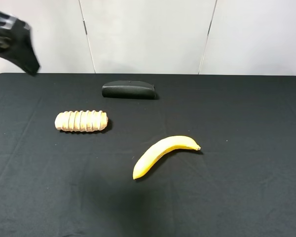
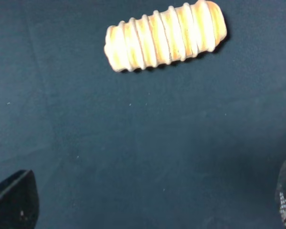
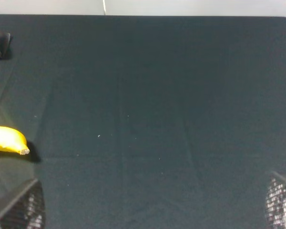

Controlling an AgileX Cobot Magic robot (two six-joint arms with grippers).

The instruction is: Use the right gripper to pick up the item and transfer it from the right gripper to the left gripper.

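Note:
The item, a tan ridged loaf point(image 1: 82, 121), lies on the black table left of centre; it also shows in the left wrist view point(image 2: 166, 36). My left gripper point(image 1: 19, 47) hangs high at the far left, above and behind the loaf. Its fingertips point(image 2: 14, 200) stand wide apart at the frame's corners, open and empty. My right gripper point(image 3: 150, 207) is outside the exterior view. In its wrist view its fingertips point(image 3: 19, 207) are spread wide over bare cloth, open and empty, far from the loaf.
A yellow banana point(image 1: 164, 153) lies near the table's middle; its tip shows in the right wrist view point(image 3: 8, 140). A black oblong case point(image 1: 128, 90) lies behind the loaf. The table's far edge point(image 1: 197, 75) meets a white wall.

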